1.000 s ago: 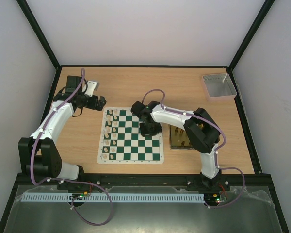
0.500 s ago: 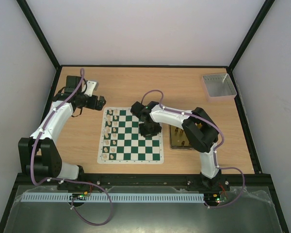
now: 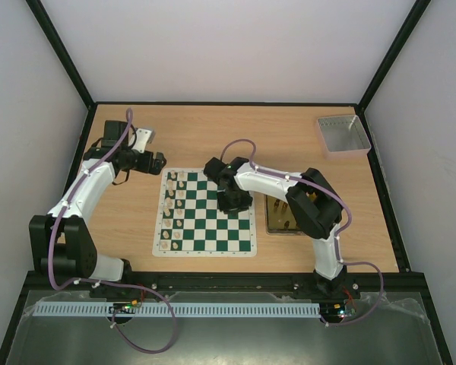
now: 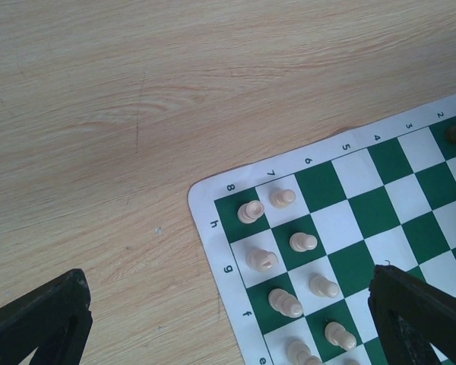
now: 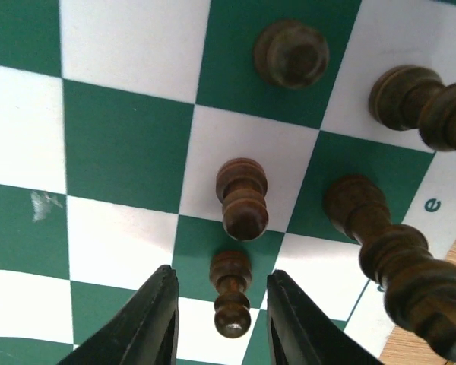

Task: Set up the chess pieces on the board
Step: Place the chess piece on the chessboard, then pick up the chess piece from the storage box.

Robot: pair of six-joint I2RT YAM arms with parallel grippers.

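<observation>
Hovering low over the board (image 3: 205,228) near its 3 o'clock edge, the right pincer (image 3: 234,202) has its 2 fingers apart, 1 on each side of a small dark pawn (image 5: 229,293). A strip of board shows on both sides of the pawn, so neither finger touches it. The pawn stands upright on a green square, and other dark pieces (image 5: 243,198) stand on the squares toward 12 and 3 o'clock of it in the right wrist view.

The left pincer (image 3: 153,160) hangs over the table (image 3: 289,144) just off the board's 10 o'clock corner, its fingers spread wide with nothing between them. Its wrist view shows that corner of the board, where cream pieces (image 4: 304,243) stand upright in 2 files along the edge. In the top view these files run down the board's 9 o'clock side.

A gold tin (image 3: 277,222) lies just beside the board at 3 o'clock, partly under the right arm. A grey tray (image 3: 342,135) sits at the table's 1 o'clock corner, well apart from the board.
</observation>
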